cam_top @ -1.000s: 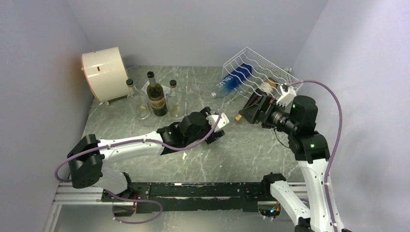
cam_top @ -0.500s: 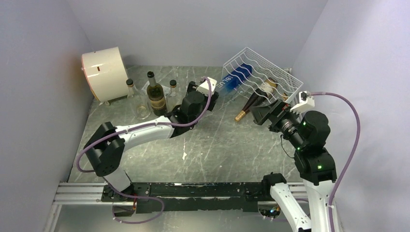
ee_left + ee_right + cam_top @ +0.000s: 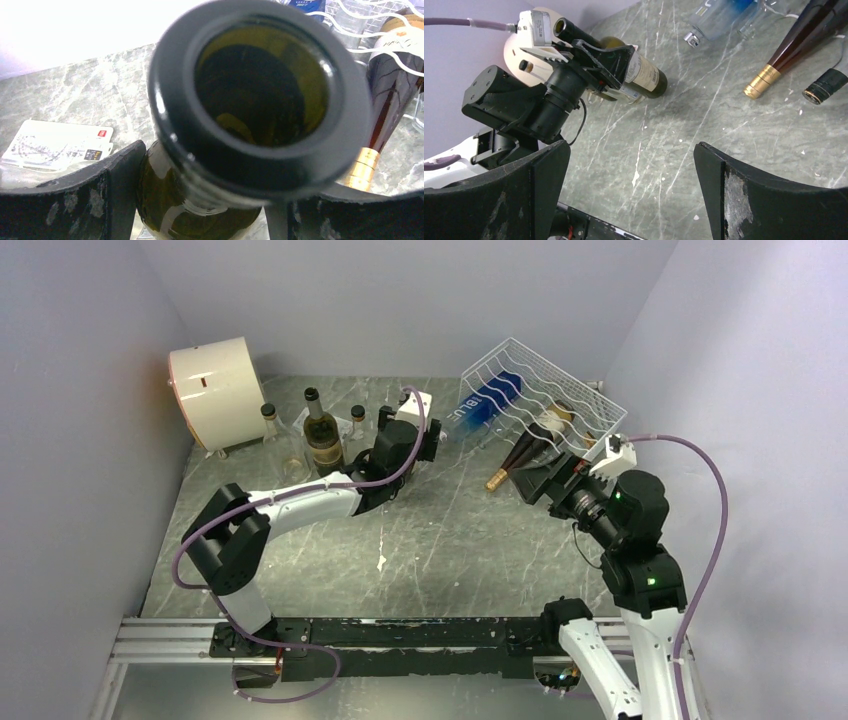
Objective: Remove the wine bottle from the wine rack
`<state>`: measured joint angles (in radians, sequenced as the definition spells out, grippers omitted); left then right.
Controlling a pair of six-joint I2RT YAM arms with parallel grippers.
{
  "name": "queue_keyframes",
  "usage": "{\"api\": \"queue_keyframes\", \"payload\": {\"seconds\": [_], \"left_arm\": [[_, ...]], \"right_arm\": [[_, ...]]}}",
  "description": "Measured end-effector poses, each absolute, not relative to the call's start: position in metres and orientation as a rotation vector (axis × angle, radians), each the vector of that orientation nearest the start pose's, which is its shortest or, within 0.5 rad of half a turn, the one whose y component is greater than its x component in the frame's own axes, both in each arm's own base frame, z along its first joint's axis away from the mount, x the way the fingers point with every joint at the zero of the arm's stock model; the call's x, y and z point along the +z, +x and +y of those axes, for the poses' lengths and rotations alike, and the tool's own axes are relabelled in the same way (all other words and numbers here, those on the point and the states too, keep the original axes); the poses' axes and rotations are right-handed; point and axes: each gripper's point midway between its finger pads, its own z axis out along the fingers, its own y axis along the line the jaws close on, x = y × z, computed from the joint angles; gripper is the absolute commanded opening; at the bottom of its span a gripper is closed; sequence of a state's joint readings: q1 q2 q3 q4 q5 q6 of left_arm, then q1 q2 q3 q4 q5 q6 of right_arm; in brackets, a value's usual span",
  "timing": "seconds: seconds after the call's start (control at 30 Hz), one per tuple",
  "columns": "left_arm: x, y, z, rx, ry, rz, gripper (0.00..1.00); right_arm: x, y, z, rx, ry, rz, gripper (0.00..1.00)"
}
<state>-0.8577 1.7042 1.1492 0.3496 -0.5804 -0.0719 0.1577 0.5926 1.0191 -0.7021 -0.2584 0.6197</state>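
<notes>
Green wine bottle (image 3: 260, 100) lies gripped inside left claw (image 3: 207, 200).

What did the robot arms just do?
The left gripper, clamped on a green wine bottle, swung from mid-table to the back, beside the standing bottles. The right gripper, open and empty, drew back a little from the wine rack. The rack, blue bottle and drum stayed put.
</notes>
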Motion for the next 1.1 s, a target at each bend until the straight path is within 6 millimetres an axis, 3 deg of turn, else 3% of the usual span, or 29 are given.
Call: {"api": "queue_keyframes", "payload": {"seconds": [0.27, 0.63, 0.73, 1.0, 1.1], "left_arm": [[0.208, 0.403, -0.317, -0.201, 0.206, 1.742, 0.24], [0.193, 0.408, -0.302, -0.196, 0.145, 1.799, 0.34], [0.191, 0.408, -0.301, -0.196, 0.14, 1.806, 0.42], [0.188, 0.407, -0.296, -0.199, 0.125, 1.803, 0.79], [0.189, 0.404, -0.294, -0.202, 0.126, 1.804, 0.88]], "right_arm": [[0.303, 0.214, 0.103, 0.773, 0.278, 1.924, 1.0], [0.298, 0.217, 0.099, 0.748, 0.299, 1.932, 0.99], [0.298, 0.219, 0.095, 0.722, 0.312, 1.928, 0.99], [0.308, 0.222, 0.085, 0.65, 0.321, 1.917, 0.99], [0.306, 0.224, 0.085, 0.643, 0.322, 1.925, 0.99]]}}
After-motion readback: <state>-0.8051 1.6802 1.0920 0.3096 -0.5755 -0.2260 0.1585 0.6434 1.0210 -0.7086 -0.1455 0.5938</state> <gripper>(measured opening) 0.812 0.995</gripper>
